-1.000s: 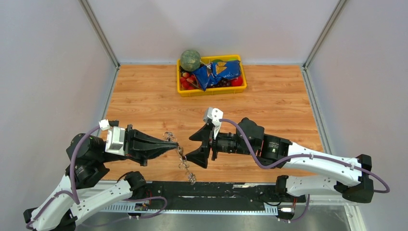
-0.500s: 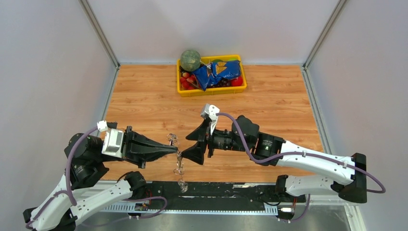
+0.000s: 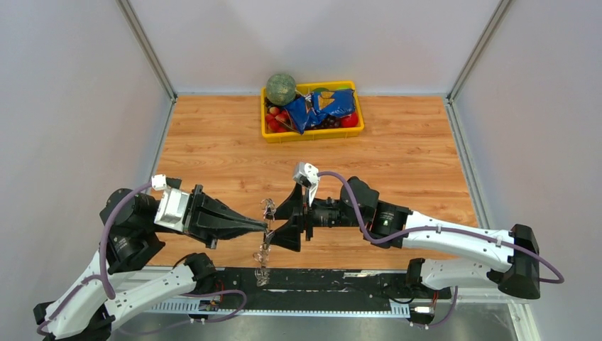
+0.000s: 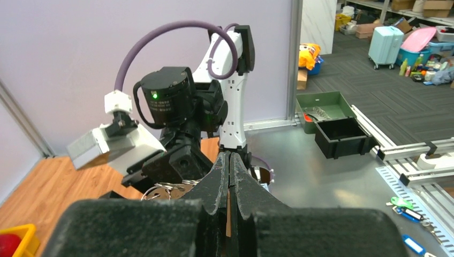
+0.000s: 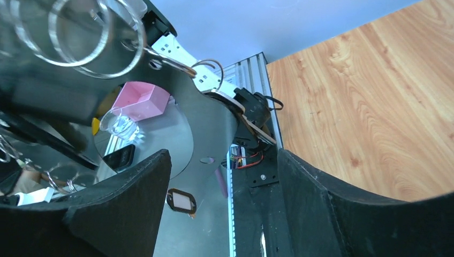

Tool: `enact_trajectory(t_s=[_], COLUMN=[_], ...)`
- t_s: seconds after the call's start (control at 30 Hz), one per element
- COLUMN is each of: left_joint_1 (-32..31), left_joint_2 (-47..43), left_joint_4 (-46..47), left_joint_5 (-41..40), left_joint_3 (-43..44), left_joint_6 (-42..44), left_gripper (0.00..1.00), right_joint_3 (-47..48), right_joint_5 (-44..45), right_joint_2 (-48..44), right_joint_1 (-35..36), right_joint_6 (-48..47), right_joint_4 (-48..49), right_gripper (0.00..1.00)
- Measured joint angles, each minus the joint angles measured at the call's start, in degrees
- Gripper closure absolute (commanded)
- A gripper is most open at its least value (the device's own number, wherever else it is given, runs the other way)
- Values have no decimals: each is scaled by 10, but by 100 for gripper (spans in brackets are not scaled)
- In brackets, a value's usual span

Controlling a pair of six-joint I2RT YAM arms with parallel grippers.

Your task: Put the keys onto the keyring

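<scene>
- Top external: my left gripper [image 3: 265, 227] is clamped shut on the keyring [image 3: 263, 252]. The loop sits right at my left fingertips and its fringe of small rings dangles below them, out past the table's [image 3: 213, 149] near edge.
- My right gripper [image 3: 281, 224] is wide open and empty, jaws straddling the spot just ahead of my left tips, nearly nose to nose.
- Keys: I can't make out a black-headed key in any view, and whether one hangs in the fringe is too small to tell. There's definitely none between my right jaws.
- Risk 1: tip-on-tip collision. If I close or advance the right from here, its jaws could hit my left fingers instead of the keyring and knock the loop out of the pinch.
- Risk 2: slip. It's thin flat metal in a flat pinch, so any sideways shove from the right could twist or drop it.
- Risk 3: swing or snag. The hanging fringe is free. A nudge would set it swaying, and it could catch on the base rail [image 3: 319, 280] below my tips.
- Risk 4: bad target. In the right wrist view the rings are blurred and off to the upper side of my jaws, not centred. Closing now could catch a fringe ring, or nothing, instead of the main loop.
- Risk 5: with no key in hand, closing here threads nothing.
</scene>
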Motion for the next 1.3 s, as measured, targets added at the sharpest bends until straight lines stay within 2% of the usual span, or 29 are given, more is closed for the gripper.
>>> enact_trajectory(t_s=[0.17,0.43,0.67,1.0,1.1,1.23,1.3], left_joint_1=[0,0,0,0,0,0,0], left_joint_2=[12,14,14,19,20,20,20], left_joint_4=[4,12,7,5,3,0,-3], left_joint_5=[17,26,17,-14,-36,-65,-79], left_joint_3=[8,8,21,24,24,24,24], left_joint_6=[-4,-15,-11,-2,6,14,17], left_gripper=[100,100,100,100,100,100,95], right_joint_3=[-35,-76,-90,-110,-110,-111,-114], right_joint_5=[-19,-58,-75,-89,-99,-106,-103], right_joint_2=[0,-6,-32,-81,-91,-105,-110], right_joint_1=[0,-1,-1,1,6,9,9], right_joint_6=[23,54,59,55,50,45,44], right_joint_4=[50,156,183,191,191,190,188], right_gripper=[31,49,61,89,100,100,100])
